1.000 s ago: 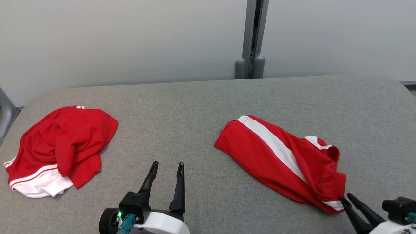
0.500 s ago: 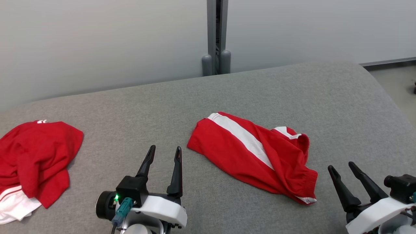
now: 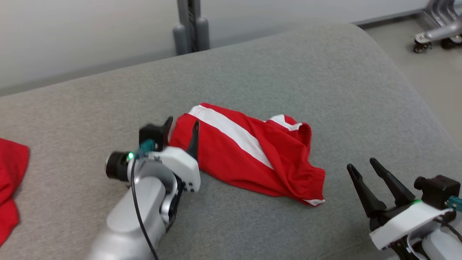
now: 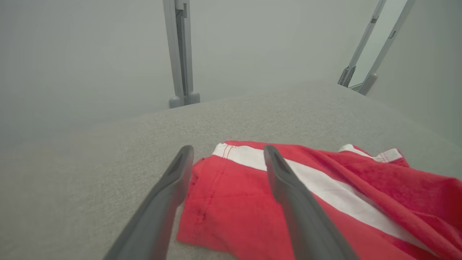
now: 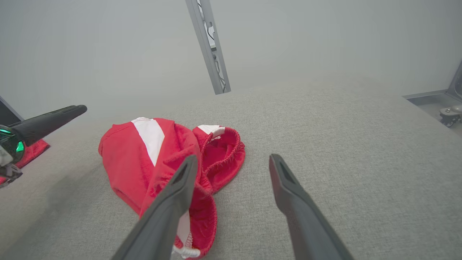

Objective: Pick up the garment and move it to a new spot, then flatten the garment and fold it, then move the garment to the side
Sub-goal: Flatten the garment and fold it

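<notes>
1. Red with a white stripe, the garment (image 3: 249, 159) lies rumpled on the grey padded table (image 3: 288, 72). It sits nearer the robot than the upright post (image 3: 191, 21) and slightly to the post's right. Nothing grips it.
2. A second ago the right gripper (image 3: 361, 164) was pinched on the elastic corner farthest from the post. Now its fingers are spread wide and empty, clear of the cloth.
3. The left gripper (image 3: 183, 122) has meanwhile reached forward. Its fingers, wide apart and empty, straddle the hem corner on the post's side. Whether the tips touch the cloth I cannot tell.
4. The head camera has swung right, so the post and a second red garment (image 3: 11, 173) have slid left in its view. Measured against the post, the striped garment seems not to have shifted.
5. The release suggests the move to a new spot is finished. Flattening comes next, probably starting from that hem corner.
</notes>
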Robot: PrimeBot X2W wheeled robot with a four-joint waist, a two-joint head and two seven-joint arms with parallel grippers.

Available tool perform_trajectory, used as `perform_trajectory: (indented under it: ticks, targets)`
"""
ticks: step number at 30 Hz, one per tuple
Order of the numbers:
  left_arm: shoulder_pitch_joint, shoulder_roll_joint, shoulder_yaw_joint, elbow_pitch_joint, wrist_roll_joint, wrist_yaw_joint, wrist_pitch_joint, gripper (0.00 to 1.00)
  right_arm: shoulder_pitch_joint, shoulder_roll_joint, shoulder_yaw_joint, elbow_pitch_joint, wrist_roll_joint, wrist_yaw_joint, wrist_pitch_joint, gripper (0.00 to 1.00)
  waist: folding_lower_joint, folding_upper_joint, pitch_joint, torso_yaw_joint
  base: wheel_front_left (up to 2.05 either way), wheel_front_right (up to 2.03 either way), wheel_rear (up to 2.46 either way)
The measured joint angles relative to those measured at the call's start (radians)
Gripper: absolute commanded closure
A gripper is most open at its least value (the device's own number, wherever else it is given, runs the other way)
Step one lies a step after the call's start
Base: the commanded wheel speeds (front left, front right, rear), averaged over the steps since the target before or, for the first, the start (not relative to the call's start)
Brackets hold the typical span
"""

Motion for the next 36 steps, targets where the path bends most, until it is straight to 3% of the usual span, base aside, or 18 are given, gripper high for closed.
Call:
perform_trajectory:
  ticks: [8,15,24,25,26,29,36]
  targets:
    - [-0.227,0.0,-0.032,0.208,-0.134,-0.119,0.221,0.0,-0.063,0.028,0.011,-0.026,0.025,0.0,0.0,0.0,0.0,0.0,0.083,-0.073,0.0,0.0,0.0]
    - [-0.349,0.001,-0.071,0.355,-0.135,-0.137,0.363,0.0,-0.075,0.035,0.019,-0.032,0.046,0.0,0.0,0.0,0.0,0.0,0.115,-0.107,0.0,0.0,0.0]
    - [-0.406,0.001,-0.095,0.449,-0.124,-0.141,0.381,0.0,-0.078,0.041,0.022,-0.032,0.055,0.0,0.0,0.0,0.0,0.0,0.133,-0.118,0.0,0.0,0.0]
    - [-0.408,0.001,-0.096,0.451,-0.125,-0.149,0.381,0.55,-0.078,0.041,0.022,-0.032,0.055,0.0,0.0,0.0,0.0,0.0,0.135,-0.117,0.0,0.0,0.0]
    - [-0.409,0.002,-0.1,0.45,-0.129,-0.161,0.379,1.0,-0.078,0.04,0.022,-0.031,0.056,0.0,0.0,0.0,0.0,0.0,0.137,-0.116,0.0,0.0,0.0]
    - [-0.409,0.001,-0.106,0.418,-0.16,-0.199,0.36,1.0,-0.08,0.04,0.024,-0.028,0.056,0.0,0.0,0.0,0.0,0.0,0.138,-0.111,0.0,0.0,0.0]
    - [-0.406,0.0,-0.133,0.382,-0.197,-0.209,0.283,1.0,-0.076,0.037,0.026,-0.005,0.058,0.0,0.0,0.0,0.0,0.0,0.116,-0.081,0.0,0.0,0.0]
